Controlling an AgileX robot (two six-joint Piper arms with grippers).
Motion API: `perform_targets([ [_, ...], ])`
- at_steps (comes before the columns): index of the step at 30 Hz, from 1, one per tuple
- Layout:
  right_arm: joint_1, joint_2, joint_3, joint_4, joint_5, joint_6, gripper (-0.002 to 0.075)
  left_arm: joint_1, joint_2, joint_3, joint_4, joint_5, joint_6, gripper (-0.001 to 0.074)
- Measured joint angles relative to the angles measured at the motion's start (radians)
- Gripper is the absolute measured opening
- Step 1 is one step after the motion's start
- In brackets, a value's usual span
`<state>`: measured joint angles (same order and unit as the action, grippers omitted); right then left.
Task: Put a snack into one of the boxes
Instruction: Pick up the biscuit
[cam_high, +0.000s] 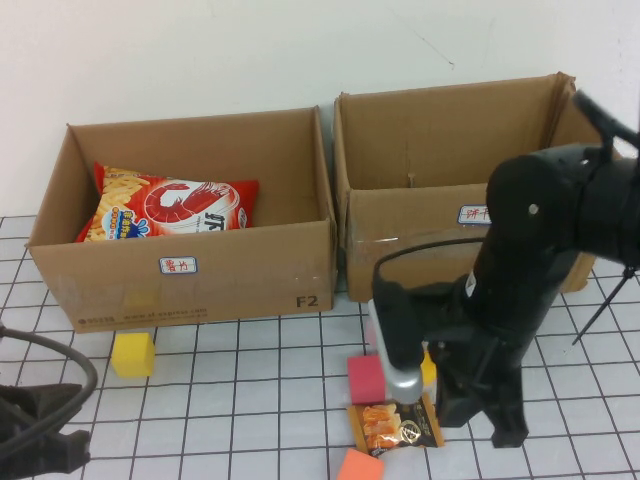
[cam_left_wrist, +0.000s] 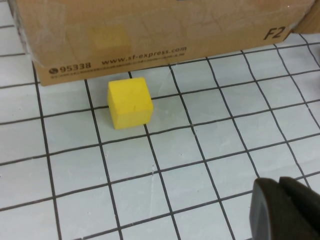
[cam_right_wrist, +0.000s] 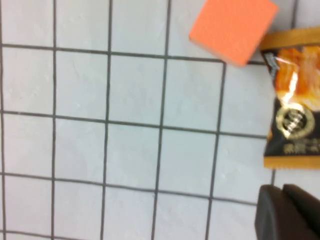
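While the right arm bends low at the near edge of the table, I see the right gripper just beside the small snack packet, which lies flat on the gridded table; its fingers are closed, and it holds nothing I can see. Soft-looking blocks crowd the glossy packet: a pink block behind it, an orange block touching its front. Two open cardboard boxes stand at the back, the left box holding a crinkly red chip bag, the right box with room inside. My left gripper rests at the near-left corner, closed and empty, a yellow cube ahead of it near the left box
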<state>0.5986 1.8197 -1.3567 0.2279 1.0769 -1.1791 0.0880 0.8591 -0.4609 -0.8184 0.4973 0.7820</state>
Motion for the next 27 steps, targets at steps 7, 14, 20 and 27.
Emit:
perform_targets([
  [7, 0.006, 0.070, 0.001, 0.131, -0.033, -0.128, 0.0053, 0.000, 0.000, 0.014, -0.004, -0.011, 0.004, -0.0001],
  [14, 0.007, 0.105, 0.001, 0.257, -0.063, -0.250, 0.0364, 0.000, 0.000, 0.020, -0.004, -0.019, 0.006, -0.0001],
  [20, 0.007, 0.114, 0.001, 0.177, -0.219, -0.258, 0.0537, 0.000, 0.000, 0.020, -0.008, -0.023, 0.006, -0.0001],
  [27, 0.007, 0.174, 0.001, 0.125, -0.281, -0.300, 0.0554, 0.000, 0.000, 0.020, -0.008, -0.025, 0.019, -0.0001],
])
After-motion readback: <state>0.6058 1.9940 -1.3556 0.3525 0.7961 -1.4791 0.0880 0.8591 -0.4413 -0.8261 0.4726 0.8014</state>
